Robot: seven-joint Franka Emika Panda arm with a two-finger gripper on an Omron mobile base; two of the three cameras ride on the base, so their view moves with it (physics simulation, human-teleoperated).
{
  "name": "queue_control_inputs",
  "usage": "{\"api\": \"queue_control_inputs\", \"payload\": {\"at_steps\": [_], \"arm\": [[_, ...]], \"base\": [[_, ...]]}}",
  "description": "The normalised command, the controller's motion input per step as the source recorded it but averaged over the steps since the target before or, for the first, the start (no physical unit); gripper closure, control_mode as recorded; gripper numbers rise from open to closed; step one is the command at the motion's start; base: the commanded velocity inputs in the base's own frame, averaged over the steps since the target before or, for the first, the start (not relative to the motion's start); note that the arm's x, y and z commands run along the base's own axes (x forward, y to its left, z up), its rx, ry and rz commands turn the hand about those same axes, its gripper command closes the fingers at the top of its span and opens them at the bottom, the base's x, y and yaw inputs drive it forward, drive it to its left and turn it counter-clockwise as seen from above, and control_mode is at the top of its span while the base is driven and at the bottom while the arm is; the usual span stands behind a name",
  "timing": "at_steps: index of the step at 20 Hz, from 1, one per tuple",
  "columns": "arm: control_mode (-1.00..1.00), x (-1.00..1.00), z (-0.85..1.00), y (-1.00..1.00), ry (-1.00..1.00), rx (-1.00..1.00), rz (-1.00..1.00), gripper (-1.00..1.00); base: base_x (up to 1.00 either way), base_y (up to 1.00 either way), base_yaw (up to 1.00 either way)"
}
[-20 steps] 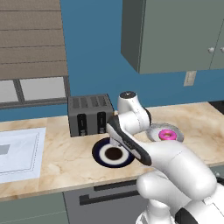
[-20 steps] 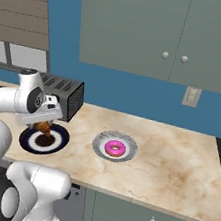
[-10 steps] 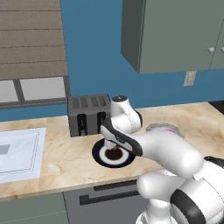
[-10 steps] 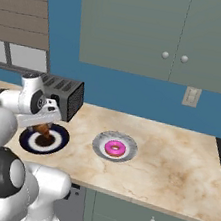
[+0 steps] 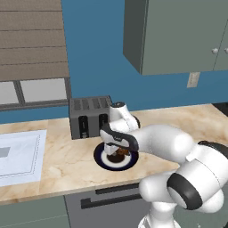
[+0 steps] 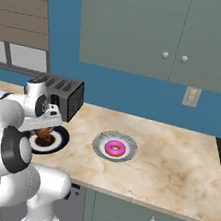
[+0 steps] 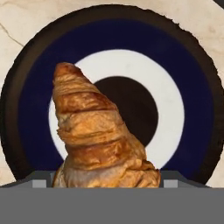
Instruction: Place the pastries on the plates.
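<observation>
The golden-brown croissant (image 7: 96, 135) hangs just above the navy plate (image 7: 188, 83), over its white ring and dark centre. My gripper (image 7: 107, 183) is shut on the croissant's broad end. From the left base view, the gripper (image 5: 116, 149) holds the croissant (image 5: 118, 154) low over the navy plate (image 5: 100, 159). In the right base view the croissant (image 6: 43, 134) is over the same plate (image 6: 60, 137). The pink-topped pastry (image 6: 114, 147) lies in the middle of the pale grey-white plate (image 6: 100, 140), to the right of the navy one.
A dark toaster (image 5: 90, 116) stands right behind the navy plate, close to my hand. A white rectangular mat (image 5: 18, 156) lies at the counter's left. Wall cabinets (image 6: 160, 34) hang overhead. The counter's front edge runs just below the plates.
My hand has come lower with the croissant, closer to the navy plate, and the arm's elbow has swung forward. The pink-topped pastry and both plates have stayed put.
</observation>
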Motion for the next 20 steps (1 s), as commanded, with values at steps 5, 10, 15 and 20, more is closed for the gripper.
{"api": "queue_control_inputs", "payload": {"at_steps": [5,10,15,20], "arm": [[-1.00,0.08,-0.07,0.00,0.01,0.00,0.00,1.00],[-1.00,0.00,0.00,0.02,0.03,-0.01,0.02,-1.00],[-1.00,0.00,0.01,0.06,0.00,0.00,0.00,-1.00],[-1.00,0.00,0.04,0.18,-0.10,0.00,0.00,-1.00]], "base": [[0.00,0.00,0.00],[0.00,0.00,0.00],[0.00,0.00,0.00],[0.00,0.00,0.00]]}}
